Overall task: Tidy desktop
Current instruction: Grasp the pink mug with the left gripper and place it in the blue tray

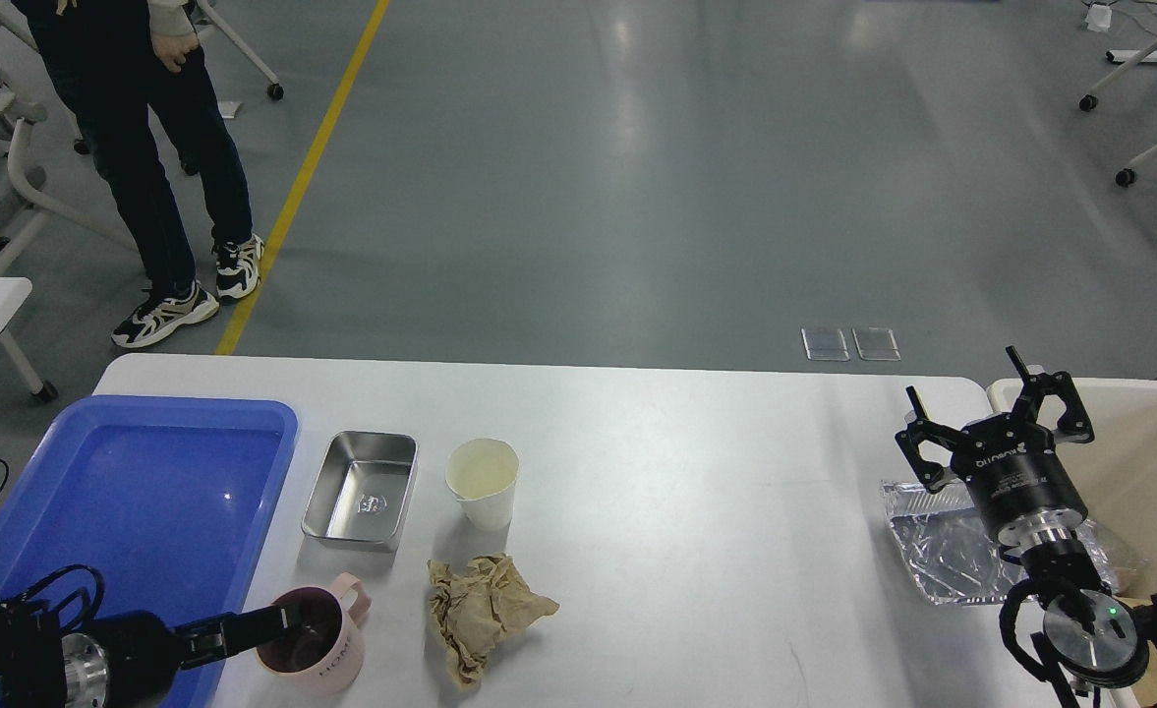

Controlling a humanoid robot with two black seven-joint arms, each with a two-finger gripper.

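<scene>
White desktop (676, 462), left pincer (278, 621) at pink mug (327, 649), right pincer (991, 418) open

Matte white desktop (696, 462), glossy plastic tray (145, 492), shiny metal pan (360, 489), crumpled paper (483, 612).

Bare desktop (696, 492) between paper cup (483, 482) and foil (942, 551).

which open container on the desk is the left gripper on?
The pink mug: the left gripper is at its rim. The paper cup and steel tin sit farther back, untouched.
</scene>
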